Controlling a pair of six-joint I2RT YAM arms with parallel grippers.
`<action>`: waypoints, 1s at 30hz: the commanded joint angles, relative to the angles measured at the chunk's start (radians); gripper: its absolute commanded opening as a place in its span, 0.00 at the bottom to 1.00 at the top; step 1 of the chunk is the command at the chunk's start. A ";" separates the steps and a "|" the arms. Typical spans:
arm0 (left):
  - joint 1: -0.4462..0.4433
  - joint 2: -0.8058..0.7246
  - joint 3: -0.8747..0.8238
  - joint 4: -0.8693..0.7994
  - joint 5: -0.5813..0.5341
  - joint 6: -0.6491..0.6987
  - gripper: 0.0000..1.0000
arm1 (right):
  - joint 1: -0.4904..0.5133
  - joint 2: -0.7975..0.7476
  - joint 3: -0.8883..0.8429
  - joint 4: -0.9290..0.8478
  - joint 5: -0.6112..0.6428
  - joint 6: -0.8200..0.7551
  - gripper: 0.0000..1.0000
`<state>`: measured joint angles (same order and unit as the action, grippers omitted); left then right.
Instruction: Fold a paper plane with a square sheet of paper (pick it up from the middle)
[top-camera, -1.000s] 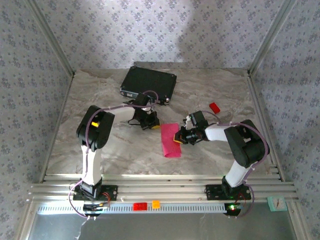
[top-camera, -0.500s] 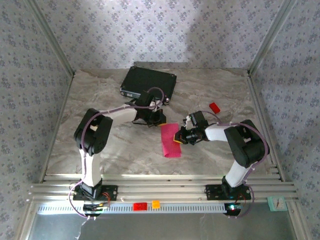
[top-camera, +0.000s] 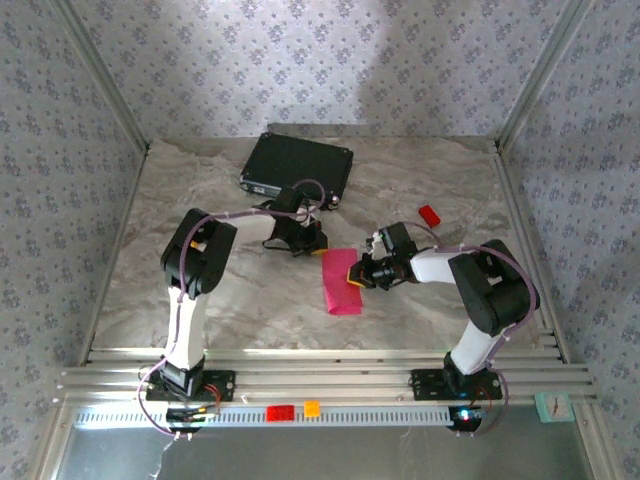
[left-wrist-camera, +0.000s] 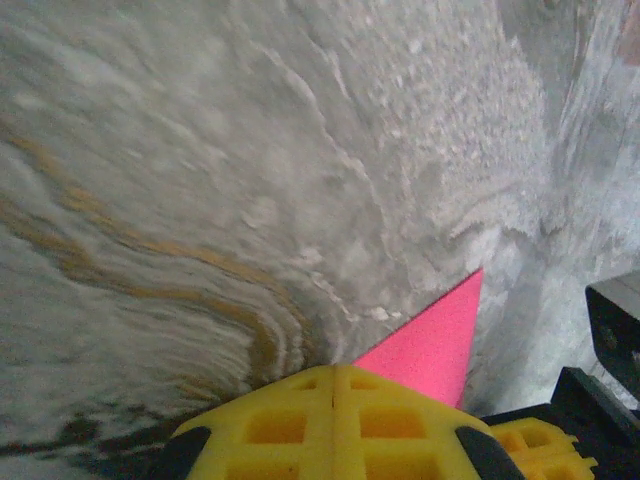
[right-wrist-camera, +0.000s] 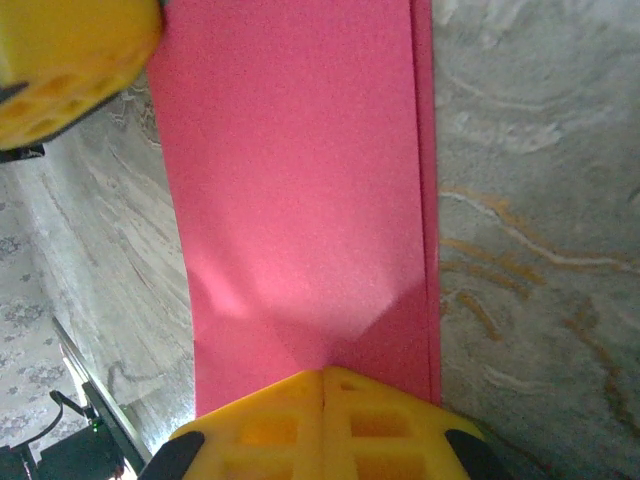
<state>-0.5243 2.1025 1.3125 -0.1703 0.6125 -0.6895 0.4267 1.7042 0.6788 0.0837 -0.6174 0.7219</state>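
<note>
The square sheet of paper is magenta-pink and lies flat on the marble table, folded into a narrow oblong. My right gripper is shut, and its yellow fingertips press down on the paper near its right long edge. My left gripper is also shut and sits at the strip's far left corner. In the left wrist view its closed yellow tips rest on the table just beside the pink corner.
A black case lies at the back of the table, close behind the left arm. A small red block sits back right. A red block and an orange cube rest on the front rail. Patterned walls close in three sides.
The left arm has swung its elbow and forearm, bringing its shut gripper closer to the paper's far left corner. The right gripper and the paper have stayed put.
</note>
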 joint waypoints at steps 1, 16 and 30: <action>0.037 0.024 -0.013 0.010 -0.068 0.028 0.00 | -0.008 0.061 -0.077 -0.209 0.163 0.012 0.00; 0.000 -0.204 -0.060 -0.039 -0.030 -0.015 0.02 | 0.020 0.054 -0.078 -0.139 0.188 0.086 0.00; -0.138 -0.153 -0.163 -0.022 0.118 -0.097 0.03 | 0.024 0.039 -0.091 -0.133 0.205 0.100 0.00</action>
<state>-0.6678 1.9255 1.1759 -0.2062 0.6842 -0.7601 0.4438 1.6844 0.6521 0.1284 -0.5793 0.8085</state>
